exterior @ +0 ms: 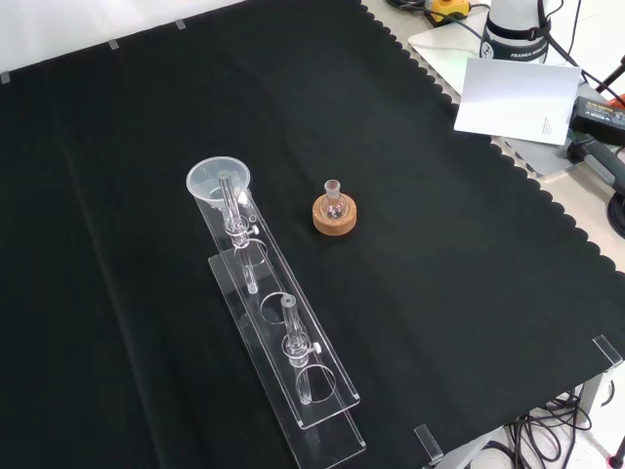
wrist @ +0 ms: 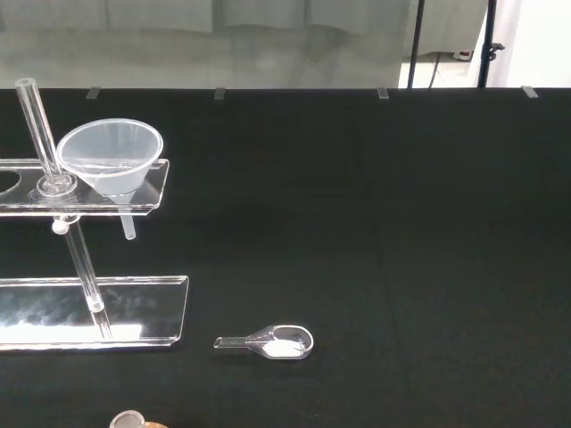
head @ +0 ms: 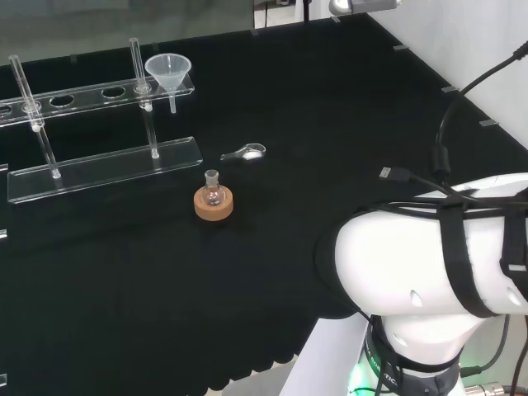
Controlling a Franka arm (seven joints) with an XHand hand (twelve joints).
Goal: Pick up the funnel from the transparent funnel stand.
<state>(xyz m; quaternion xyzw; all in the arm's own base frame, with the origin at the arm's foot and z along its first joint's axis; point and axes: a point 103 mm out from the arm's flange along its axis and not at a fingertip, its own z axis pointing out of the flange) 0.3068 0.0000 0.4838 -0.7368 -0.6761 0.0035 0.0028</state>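
Robot hand apart from funnel point(head: 168, 71)

the funnel point(head: 167, 73) sat in the right end hole of the clear funnel stand point(head: 103, 165) at the far left of the black-clothed counter point(head: 330, 148). nearer, a small flask point(head: 214, 188) stood on a cork ring point(head: 214, 205), with a clear spoon point(head: 246, 153) just beyond it.

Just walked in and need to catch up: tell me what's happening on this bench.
Nothing is being handled yet. The funnel sits in the end hole of the transparent funnel stand, its stem hanging below the upper shelf. In the head view, a small flask on a cork ring stands on the black cloth nearer the camera, with an empty clear scoop beyond it to the right.
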